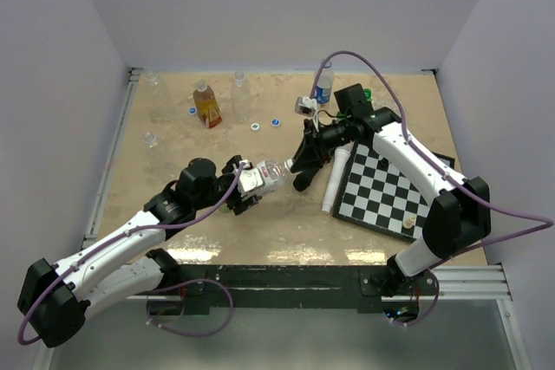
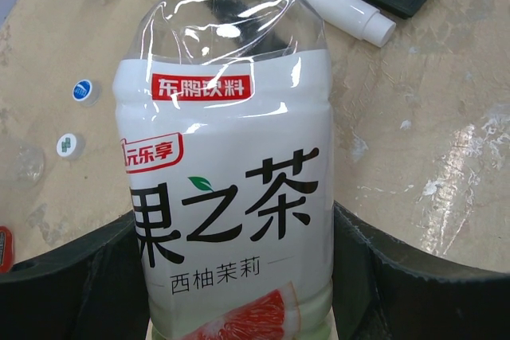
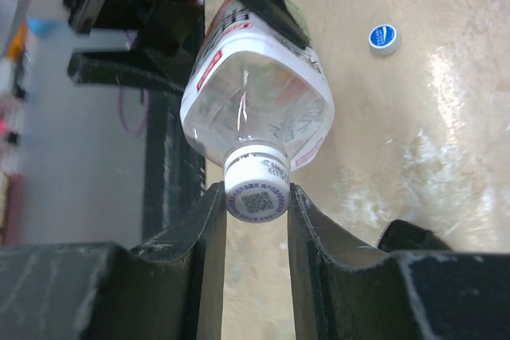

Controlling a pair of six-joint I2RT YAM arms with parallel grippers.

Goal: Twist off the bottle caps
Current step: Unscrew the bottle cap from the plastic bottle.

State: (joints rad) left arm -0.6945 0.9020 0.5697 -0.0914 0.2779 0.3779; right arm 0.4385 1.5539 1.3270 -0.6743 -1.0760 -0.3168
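Note:
A clear bottle (image 1: 267, 178) with a white label (image 2: 227, 157) lies tilted above the table's middle, and my left gripper (image 1: 245, 181) is shut on its body; the black fingers (image 2: 398, 276) press both sides of the label. Its white bottle cap (image 3: 256, 191), printed with a QR code, points toward my right gripper (image 3: 256, 197). That gripper (image 1: 299, 169) is shut on the cap, one finger against each side. Loose blue and white caps (image 1: 256, 126) (image 3: 383, 39) (image 2: 84, 90) lie on the table.
An amber bottle (image 1: 206, 104), clear bottles (image 1: 240, 84) and a blue-labelled bottle (image 1: 324, 84) stand at the back. A white tube (image 1: 335, 178) (image 2: 335, 1) lies beside a chessboard (image 1: 386, 186) at the right, with a chess piece (image 1: 408, 223) on it.

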